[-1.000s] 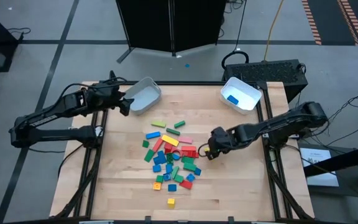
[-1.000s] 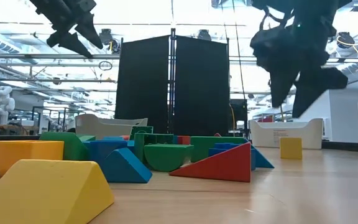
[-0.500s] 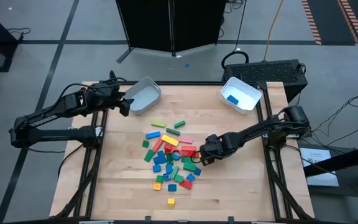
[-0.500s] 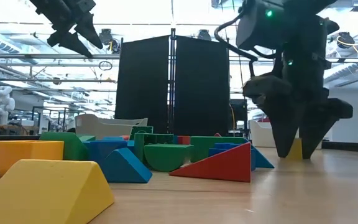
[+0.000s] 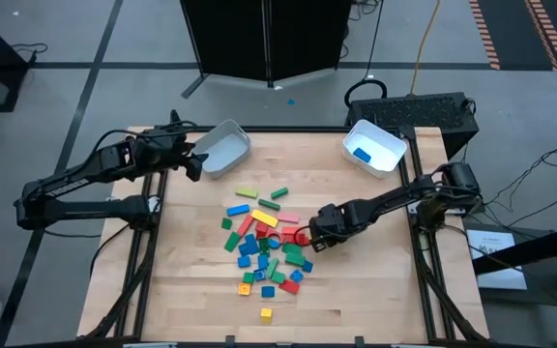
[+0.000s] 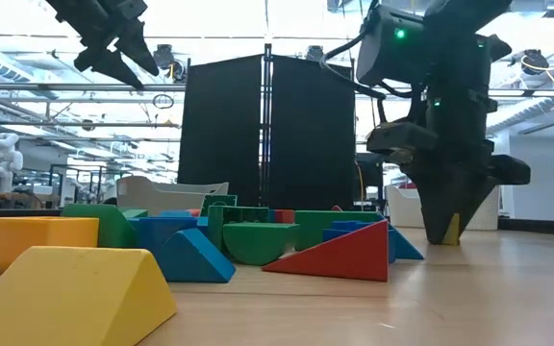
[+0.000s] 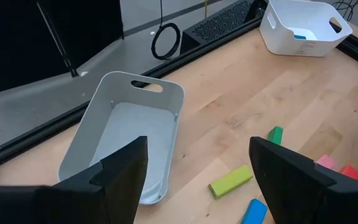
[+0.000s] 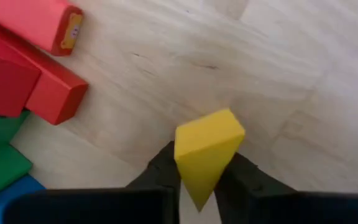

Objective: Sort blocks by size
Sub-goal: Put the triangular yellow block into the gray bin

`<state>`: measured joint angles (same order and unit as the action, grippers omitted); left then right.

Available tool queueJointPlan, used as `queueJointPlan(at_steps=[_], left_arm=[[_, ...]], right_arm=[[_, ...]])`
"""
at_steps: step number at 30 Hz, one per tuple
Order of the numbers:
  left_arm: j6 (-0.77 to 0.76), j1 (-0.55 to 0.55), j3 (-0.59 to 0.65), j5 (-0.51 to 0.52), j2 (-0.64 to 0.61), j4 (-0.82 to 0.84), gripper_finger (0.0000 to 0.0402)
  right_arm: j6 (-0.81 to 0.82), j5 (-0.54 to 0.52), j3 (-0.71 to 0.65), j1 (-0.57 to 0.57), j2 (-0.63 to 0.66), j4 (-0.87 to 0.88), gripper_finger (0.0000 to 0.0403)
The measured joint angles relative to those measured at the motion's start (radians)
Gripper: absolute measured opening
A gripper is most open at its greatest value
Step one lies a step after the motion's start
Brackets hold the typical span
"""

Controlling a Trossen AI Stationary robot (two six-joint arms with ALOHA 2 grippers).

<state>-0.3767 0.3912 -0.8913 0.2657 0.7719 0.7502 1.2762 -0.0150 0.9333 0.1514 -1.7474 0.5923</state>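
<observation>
The right gripper (image 8: 205,180) has its two dark fingers (image 8: 160,165) squeezed on a small yellow wooden block (image 8: 207,149), one finger on each side. In the low view the same yellow block (image 6: 450,229) peeks out between the finger tips, down at the table top. From above, the right gripper (image 5: 309,238) sits at the right edge of the pile of little red, blue, green and yellow toy blocks (image 5: 264,246) in the middle of the light wooden table (image 5: 356,290). A long red bar (image 8: 48,87) and a pink-red bar (image 8: 39,22) lie just beside the yellow block, not touching it.

The left gripper (image 7: 194,168) hangs up in the air over the white plastic bin at the back left (image 5: 222,147). Its fingers are spread wide apart and hold nothing. No block shows in that bin. The other white plastic bin at the back right (image 5: 375,145) has one blue block (image 5: 361,154) in it.

I think the step now is picking up the yellow block. It looks small, like a cube. Next the right arm should lift it straight up, so it does not bump the red bars. Then it should carry it to the bin for small blocks. Which bin that is I cannot tell for sure.
</observation>
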Motion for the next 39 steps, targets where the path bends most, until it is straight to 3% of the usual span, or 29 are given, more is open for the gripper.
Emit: queueJointPlan(at_steps=[4, 7, 15, 21, 29, 32, 39], left_arm=[[-0.002, 0.000, 0.000, 0.000, -0.001, 0.000, 0.0281], [-0.007, 0.000, 0.000, 0.000, -0.013, -0.003, 0.0281], [-0.010, 0.000, 0.000, 0.036, -0.061, -0.012, 0.0281], [-0.037, 0.002, 0.000, 0.088, -0.106, -0.046, 0.0281], [-0.062, 0.001, 0.000, 0.116, -0.146, -0.053, 0.0281], [-0.062, 0.001, 0.000, 0.116, -0.148, -0.053, 0.0281], [-0.063, 0.001, 0.000, 0.115, -0.149, -0.053, 0.0281]], right_arm=[[-0.073, -0.005, 0.046, -0.035, -0.007, 0.026, 0.0025], [-0.172, -0.078, 0.130, -0.104, -0.012, 0.026, 0.0006], [-0.553, -0.156, 0.492, -0.353, -0.070, -0.129, 0.0002], [-0.757, -0.064, 0.873, -0.483, -0.317, -0.156, 0.0002], [-0.865, 0.025, 1.425, -0.507, -0.687, -0.039, 0.0002], [-0.821, 0.092, 1.364, -0.510, -0.714, -0.158, 0.0002], [-0.824, 0.128, 1.362, -0.511, -0.788, -0.190, 0.0012]])
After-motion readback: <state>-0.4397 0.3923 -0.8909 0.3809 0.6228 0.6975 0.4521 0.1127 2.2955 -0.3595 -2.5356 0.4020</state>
